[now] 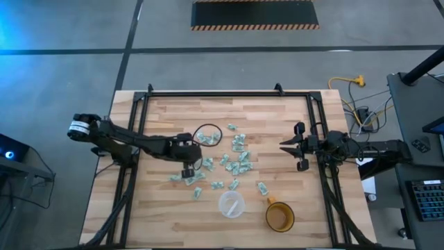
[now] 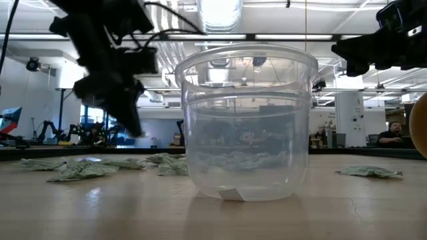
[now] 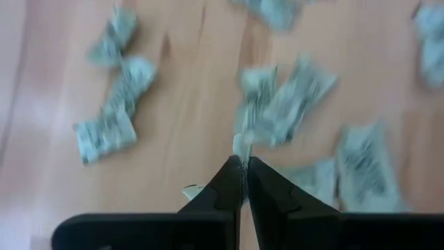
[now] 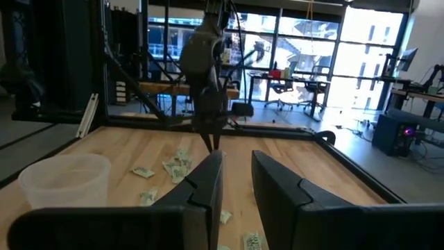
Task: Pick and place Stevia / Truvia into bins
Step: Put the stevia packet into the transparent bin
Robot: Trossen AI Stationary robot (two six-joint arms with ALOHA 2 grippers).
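Left claw [image 1: 188, 171] is above the sachet scatter [image 1: 232, 161] on the surface [image 1: 166, 215], fingers [image 3: 229, 182] pinched nearly together. A small white sliver shows at the tips in the left wrist view, prob one sachet [image 3: 240, 146] clamped, but can't confirm it's clear of the wood. The low view shows the claw lifted off the surface.

Step in hand, imo: carry to the clear cup [image 1: 232, 204]. Cup sits near the front edge, right of and nearer the front than the left claw, apart from the pile. One sachet seems to be in the cup [image 2: 231, 193] already. Advice: get tips over the cup centre before opening, drop low over the rim since paper flutters; cup is light and will tip if bumped.

In the way: loose sachets lie between claw and cup, so keep height while crossing. Amber mug [image 1: 279, 217] stands just right of the cup, not the target. Dark ring [image 1: 207, 135] is a cable loop on the left arm, moving with it.

Right claw [image 1: 297, 147] waits at the right edge, fingers apart, narrow gap, holding nothing.
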